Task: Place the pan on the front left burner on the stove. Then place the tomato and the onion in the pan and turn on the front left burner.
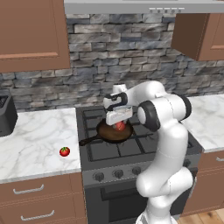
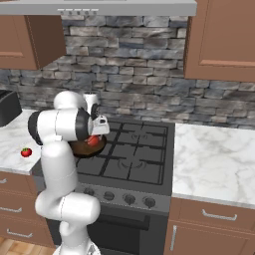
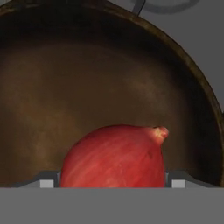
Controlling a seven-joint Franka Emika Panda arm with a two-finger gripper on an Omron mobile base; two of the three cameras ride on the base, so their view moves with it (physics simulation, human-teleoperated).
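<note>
Gripper jaws flank onion inside unmarked pan

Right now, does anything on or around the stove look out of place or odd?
Nothing is spilled or damaged. The pan sits level on the front left burner with the onion inside, between the pincer's tips. Only the tomato lies apart, on the counter left of the stove.

I look down along my end effector into a round dark cast-iron pan with a brownish inner face. A dull orange-red round onion sits between the two finger tips.
</note>
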